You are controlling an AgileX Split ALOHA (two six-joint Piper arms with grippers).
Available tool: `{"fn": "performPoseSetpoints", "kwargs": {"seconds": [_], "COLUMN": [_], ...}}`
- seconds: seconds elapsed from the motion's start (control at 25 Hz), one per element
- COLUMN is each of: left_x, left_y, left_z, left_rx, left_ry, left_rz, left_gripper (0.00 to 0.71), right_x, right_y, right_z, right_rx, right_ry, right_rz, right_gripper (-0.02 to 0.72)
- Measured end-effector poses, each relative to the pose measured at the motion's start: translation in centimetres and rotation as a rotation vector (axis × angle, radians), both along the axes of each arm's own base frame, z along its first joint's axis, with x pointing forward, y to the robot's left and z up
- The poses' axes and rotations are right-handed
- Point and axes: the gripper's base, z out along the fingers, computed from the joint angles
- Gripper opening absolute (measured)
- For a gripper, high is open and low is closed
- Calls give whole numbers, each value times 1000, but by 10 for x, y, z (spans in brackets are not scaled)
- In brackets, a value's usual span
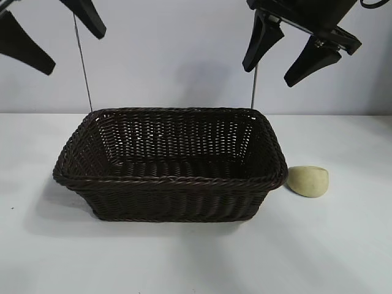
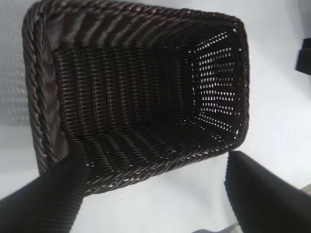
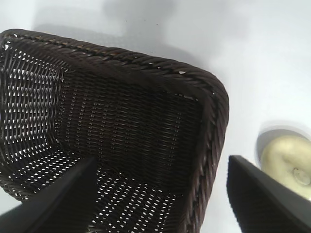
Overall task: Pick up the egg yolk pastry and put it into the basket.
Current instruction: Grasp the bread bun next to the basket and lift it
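The pale yellow-green egg yolk pastry lies on the white table just right of the basket, a dark brown wicker one with nothing in it. High above the basket's right end hangs my right gripper, open and holding nothing. In its wrist view the right gripper looks down over the basket's rim, and the pastry shows beside one finger. My left gripper is open up at the top left, well above the table. Its wrist view shows the left gripper above the basket.
The white tabletop stretches around the basket, with bare room in front and to both sides. A plain pale wall stands behind. Two thin dark seams run up the wall behind the basket.
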Motion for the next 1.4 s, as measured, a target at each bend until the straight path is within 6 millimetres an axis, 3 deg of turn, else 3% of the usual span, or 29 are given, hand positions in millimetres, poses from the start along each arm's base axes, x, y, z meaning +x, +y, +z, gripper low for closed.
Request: {"fn": "performPoseSetpoints", "kwargs": {"seconds": [0.64,1.12,1.4], "left_x": [8,9,8], "left_y": [-3,-9,-18], "left_z": [-22,-21,-20], "left_rx": [-16,-15,-15], "left_ry": [27,-2,-34], "left_rz": [22,23,15], "left_gripper": [571,571,571], "right_x": [0,-4,-2], "right_y": [0,-4,-44], "right_z": [0,-3,-5], "right_rx": [0,-44,-79], "right_ry": [0,45,108], "right_rz": [0,24,-49], "right_gripper": [537,537,537]}}
